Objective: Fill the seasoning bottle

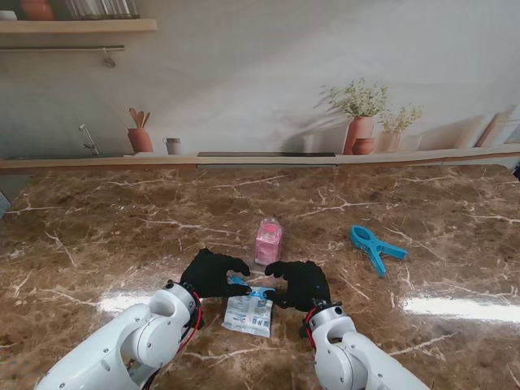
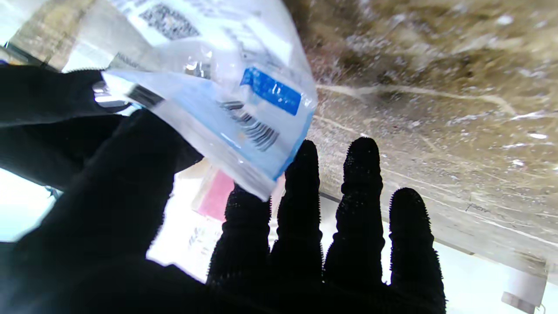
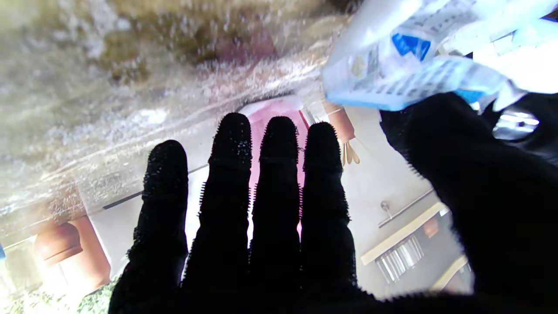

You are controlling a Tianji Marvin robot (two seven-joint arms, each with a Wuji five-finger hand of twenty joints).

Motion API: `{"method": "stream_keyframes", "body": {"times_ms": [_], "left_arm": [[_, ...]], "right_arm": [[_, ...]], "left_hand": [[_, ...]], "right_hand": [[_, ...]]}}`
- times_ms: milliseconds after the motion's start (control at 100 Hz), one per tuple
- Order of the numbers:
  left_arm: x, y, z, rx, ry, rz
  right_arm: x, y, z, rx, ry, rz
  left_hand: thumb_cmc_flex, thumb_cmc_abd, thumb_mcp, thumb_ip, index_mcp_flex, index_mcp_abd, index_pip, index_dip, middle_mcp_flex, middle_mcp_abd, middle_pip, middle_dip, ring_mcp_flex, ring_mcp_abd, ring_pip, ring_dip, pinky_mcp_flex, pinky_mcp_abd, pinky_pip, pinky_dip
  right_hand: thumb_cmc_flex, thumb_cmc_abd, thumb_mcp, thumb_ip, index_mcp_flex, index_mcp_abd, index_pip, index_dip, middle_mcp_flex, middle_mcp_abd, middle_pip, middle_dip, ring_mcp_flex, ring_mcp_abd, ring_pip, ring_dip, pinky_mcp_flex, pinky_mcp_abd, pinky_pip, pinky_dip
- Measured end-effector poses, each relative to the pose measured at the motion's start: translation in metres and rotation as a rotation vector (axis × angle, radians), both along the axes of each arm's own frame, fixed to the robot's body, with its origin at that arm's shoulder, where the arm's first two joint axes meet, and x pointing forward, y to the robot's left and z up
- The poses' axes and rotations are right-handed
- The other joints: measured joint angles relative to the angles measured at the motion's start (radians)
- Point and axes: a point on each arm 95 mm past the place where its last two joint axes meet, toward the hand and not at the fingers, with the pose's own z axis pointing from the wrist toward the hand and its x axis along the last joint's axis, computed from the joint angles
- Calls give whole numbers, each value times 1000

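With my left hand [image 1: 213, 273] and right hand [image 1: 301, 282] both part open at the top edge of the clear, blue-printed plastic refill pouch [image 1: 248, 313], just nearer me than the pink seasoning bottle [image 1: 268, 241], I judged a steady outward pull would open it cleanly.

The stand view looks down from above the shoulders across the whole counter [image 1: 97, 227] toward the back wall. Each wrist view looks along its own fingers, very close and upside down. All three share the seasoning packet [image 1: 248, 313] [image 2: 226, 100] [image 3: 405, 74] and the pink bottle [image 1: 268, 241] [image 3: 279, 117].
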Motion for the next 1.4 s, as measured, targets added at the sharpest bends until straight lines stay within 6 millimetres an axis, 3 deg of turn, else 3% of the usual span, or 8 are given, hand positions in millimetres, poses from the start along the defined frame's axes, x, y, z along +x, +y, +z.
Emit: {"method": "stream_keyframes", "body": {"times_ms": [290,370,440,630,860,1000,1270,1400], "left_arm": [[-3,1,3,-88,-1,28],[-3,3,4,-128,-5,47],[-4,5,6,-146,-12,61],[-7,9,13,-201,-43,85],[-12,14,24,-269,-93,120],[-13,17,30,-290,-113,136],[-13,20,38,-299,-144,151],[-12,22,39,-300,-152,157]], "right_arm": [[-5,-18,26,6,-98,-76],[-5,-27,33,-3,-124,-106],[-3,-35,37,-24,-140,-133],[8,-61,45,-102,-160,-211],[16,-86,59,-233,-152,-320],[20,-104,61,-303,-138,-402],[28,-140,54,-498,-57,-569],[35,-152,48,-534,-36,-600]], "left_hand": [[0,61,-31,1,28,1,8,0,1,12,0,0,0,0,0,-5,-1,16,0,0],[1,80,-94,20,28,1,8,0,1,18,-5,0,0,0,0,-6,-1,16,0,-1],[1,80,-115,20,28,2,8,0,1,25,-8,-1,0,0,0,-8,-1,16,0,-4],[1,111,-190,30,28,7,-23,-1,-14,29,-41,-25,-53,0,-52,-58,-1,-5,-39,-69],[6,155,-337,31,20,32,-129,-63,-80,38,-91,-79,-125,-4,-117,-159,-2,-74,-82,-195],[19,165,-364,44,6,51,-162,-75,-122,38,-98,-100,-124,-12,-140,-185,-14,-85,-102,-226],[31,183,-391,44,6,51,-174,-85,-133,38,-102,-111,-148,-14,-151,-198,-25,-86,-103,-244],[31,183,-404,44,6,51,-174,-85,-133,38,-103,-111,-148,-14,-151,-198,-25,-86,-103,-244]], "right_hand": [[0,11,-24,8,0,0,0,0,0,0,0,-1,0,0,0,-1,0,0,0,-1],[0,18,-25,9,0,0,0,0,0,0,0,-1,0,0,-1,-1,0,0,0,-1],[0,19,-24,9,0,0,0,0,0,0,0,-2,0,0,-1,-1,0,0,0,-1],[0,20,-25,9,-7,0,0,0,-1,0,0,-12,1,0,-12,-1,-1,0,-19,-1],[0,21,-42,9,-54,29,-33,-3,-75,4,-17,-13,-79,10,-41,-24,-51,-3,-45,-3],[0,19,-53,9,-76,42,-36,-11,-112,11,-19,-14,-111,9,-62,-27,-81,-6,-64,-13],[-13,-42,-40,9,-143,81,-9,115,-198,26,63,63,-173,16,14,-21,-109,-13,-87,-2],[-26,-64,-28,9,-147,88,-10,157,-209,25,113,107,-173,16,80,28,-98,-20,-71,32]]}}
